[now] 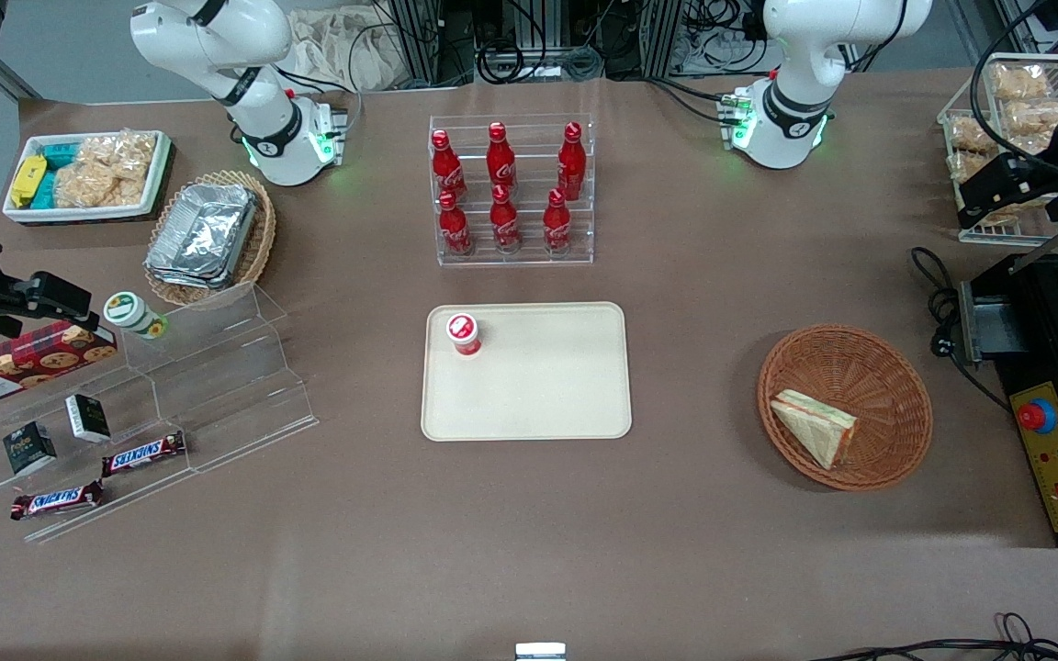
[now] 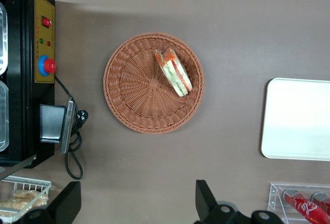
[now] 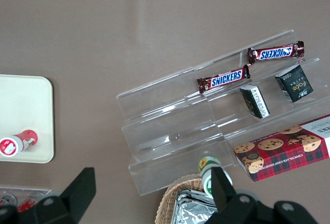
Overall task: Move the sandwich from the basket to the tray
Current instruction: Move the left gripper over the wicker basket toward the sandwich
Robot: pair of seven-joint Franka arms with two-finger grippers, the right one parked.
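— Where is the gripper [image 2: 136,201]?
— Up high above the table, fingers wide apart, holding nothing.
— And the sandwich [image 1: 815,427]?
— It lies in the round basket [image 1: 869,363], near the rim.
— The tray [image 1: 547,386]?
— Well apart from the basket. A small red bottle [image 1: 464,333] stands on it.

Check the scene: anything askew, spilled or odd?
Little stands out. The triangular sandwich lies off-centre in the round brown wicker basket; a small red-capped bottle stands on the cream rectangular tray. The open left gripper hovers above the table beside the basket.
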